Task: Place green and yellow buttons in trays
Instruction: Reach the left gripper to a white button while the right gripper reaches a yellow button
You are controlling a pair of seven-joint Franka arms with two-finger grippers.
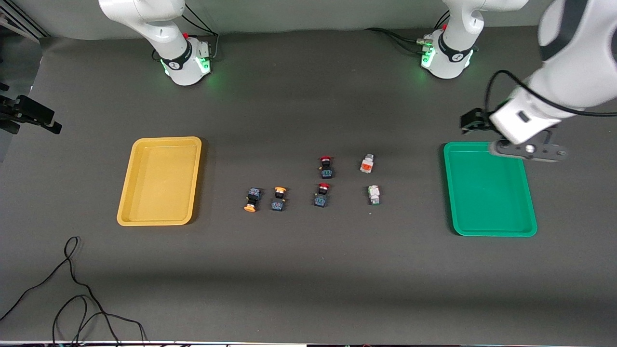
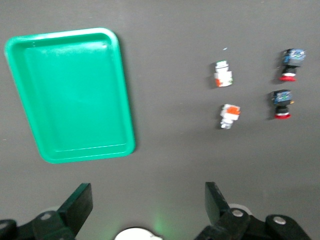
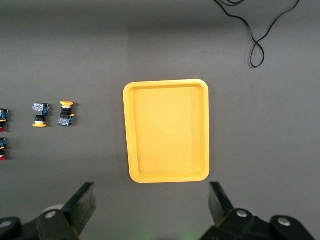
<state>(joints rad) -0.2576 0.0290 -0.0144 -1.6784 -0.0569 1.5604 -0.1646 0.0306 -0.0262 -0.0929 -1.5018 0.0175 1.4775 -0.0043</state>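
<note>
Both grippers are spread wide and empty: the left gripper (image 2: 147, 207) hangs over the green tray's (image 1: 530, 212) edge, and the right gripper (image 3: 152, 210) waits high above the yellow tray (image 3: 131, 130). The white buttons (image 1: 368, 164) and yellow-capped buttons (image 1: 278, 198) lie between the trays. The left arm would do well to descend squarely over one white body, its jaws straddling the narrow sides and clear of the neighbouring red-capped buttons (image 1: 325, 166).
</note>
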